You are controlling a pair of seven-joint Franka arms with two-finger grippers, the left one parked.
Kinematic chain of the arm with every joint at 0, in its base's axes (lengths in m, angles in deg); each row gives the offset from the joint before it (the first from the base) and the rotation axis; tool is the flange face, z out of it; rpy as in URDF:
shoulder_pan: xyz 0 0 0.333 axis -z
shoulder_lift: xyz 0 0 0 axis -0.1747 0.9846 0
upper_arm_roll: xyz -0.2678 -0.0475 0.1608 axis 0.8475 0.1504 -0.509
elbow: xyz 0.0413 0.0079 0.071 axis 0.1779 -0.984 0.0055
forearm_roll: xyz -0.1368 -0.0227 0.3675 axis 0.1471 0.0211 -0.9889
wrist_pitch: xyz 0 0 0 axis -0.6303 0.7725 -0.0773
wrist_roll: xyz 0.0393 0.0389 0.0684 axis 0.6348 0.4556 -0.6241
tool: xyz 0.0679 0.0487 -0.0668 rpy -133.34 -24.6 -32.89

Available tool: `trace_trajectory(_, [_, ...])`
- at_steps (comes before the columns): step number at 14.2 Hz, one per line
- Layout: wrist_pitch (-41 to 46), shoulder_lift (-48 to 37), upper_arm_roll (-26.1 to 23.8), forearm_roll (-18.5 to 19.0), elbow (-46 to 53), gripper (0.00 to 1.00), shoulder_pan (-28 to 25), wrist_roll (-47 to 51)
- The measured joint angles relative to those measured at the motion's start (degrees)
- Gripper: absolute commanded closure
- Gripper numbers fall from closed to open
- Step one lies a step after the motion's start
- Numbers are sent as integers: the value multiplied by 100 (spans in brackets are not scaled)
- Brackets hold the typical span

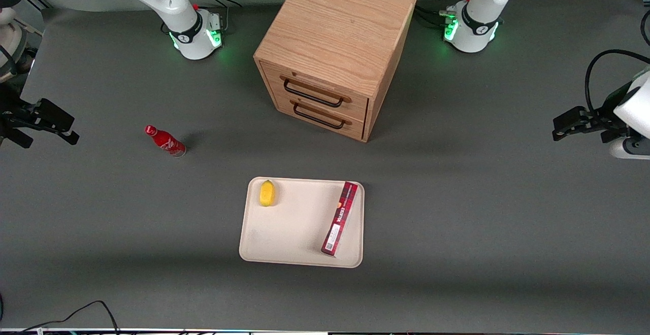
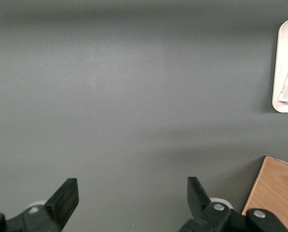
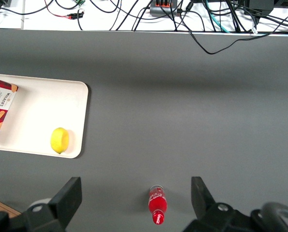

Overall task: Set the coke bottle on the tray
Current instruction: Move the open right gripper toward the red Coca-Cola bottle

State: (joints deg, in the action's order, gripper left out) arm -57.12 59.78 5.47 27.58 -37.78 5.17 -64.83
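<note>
On the grey table, toward the working arm's end, we see the coke bottle (image 1: 166, 141) standing upright, well apart from the tray (image 1: 284, 233), while our gripper (image 3: 134, 203) hangs above it with fingers wide open.

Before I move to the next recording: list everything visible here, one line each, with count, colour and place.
coke bottle: one, red, upright on the table mat, toward the working arm's end, off the tray.
tray: one, cream-beige, nearer to the front camera than the drawer cabinet.
lemon: one, yellow, on the tray, in a corner toward the bottle.
box: one, dark red, long, lying on the tray along the edge toward the parked arm.
drawer cabinet: one, light wood, two drawers with dark handles, mid-table.
table mat: one, dark grey.
cables: several, dark, along the table edge.
gripper: one, black, open, at the working arm's end, apart from the bottle.
</note>
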Motion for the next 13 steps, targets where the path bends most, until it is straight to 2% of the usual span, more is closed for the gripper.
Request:
trace_trajectory(8, [199,-4,-4,0,-203,0,1,22])
trace_trajectory(11, [56,10,-44,-1,-932,0,-4,171])
trace_trajectory(13, [-533,-47,-76,0,-1661,0,-8,163])
